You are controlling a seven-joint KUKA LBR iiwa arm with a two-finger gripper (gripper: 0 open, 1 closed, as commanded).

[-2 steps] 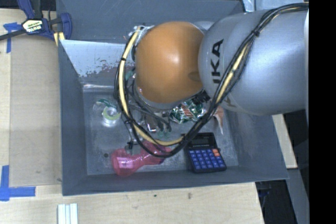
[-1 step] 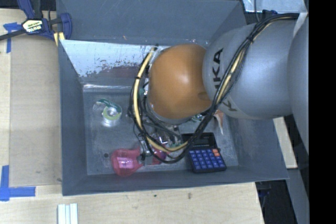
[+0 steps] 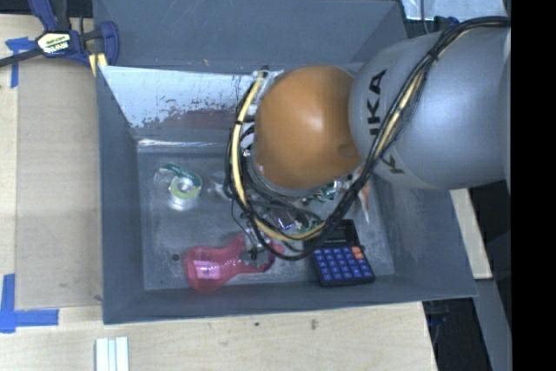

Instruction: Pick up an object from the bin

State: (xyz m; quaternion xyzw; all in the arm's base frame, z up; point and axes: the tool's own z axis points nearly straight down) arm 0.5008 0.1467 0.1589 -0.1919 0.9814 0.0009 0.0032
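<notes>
Shows gripper [image 3: 255,249] low near front of bin [image 3: 122,213], at right end of pink translucent object [image 3: 208,268] lying along front wall. Can't tell if apart or together; buried under orange cover [image 3: 300,130] and cables [image 3: 239,143]. Has blue calculator [image 3: 343,265] just right of gripper, clear tape roll [image 3: 180,187] farther left, toward back.

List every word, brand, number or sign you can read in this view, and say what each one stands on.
"KA", with a lone "K" further along: black letters on the grey arm. A cable crosses the middle, so the whole word, probably the brand KUKA, is not readable.
Keys of the blue calculator: their marks are too small to read.
No other text is legible.
</notes>
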